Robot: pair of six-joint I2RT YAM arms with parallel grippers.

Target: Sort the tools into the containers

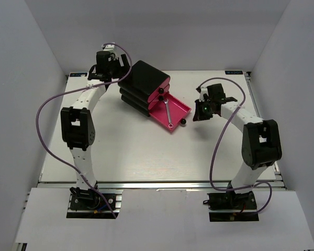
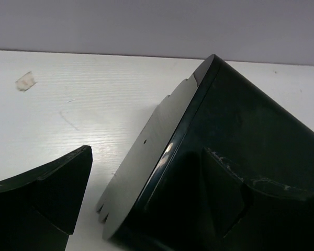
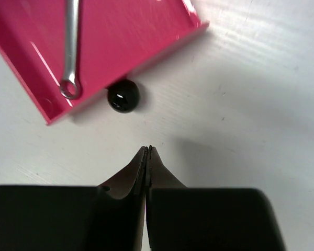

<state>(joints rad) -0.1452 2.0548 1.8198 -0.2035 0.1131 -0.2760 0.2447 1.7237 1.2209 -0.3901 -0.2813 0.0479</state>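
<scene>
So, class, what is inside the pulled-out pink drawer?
A silver wrench lies in the open drawer, its ring end near the knob. No other tool shows there. The drawer's rear part, under the black casing, is hidden.

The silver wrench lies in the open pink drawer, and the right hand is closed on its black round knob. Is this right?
Not quite. The silver wrench does lie in the open pink drawer, but the right hand is closed on nothing; the right wrist view shows the black round knob apart from its fingertips.
</scene>
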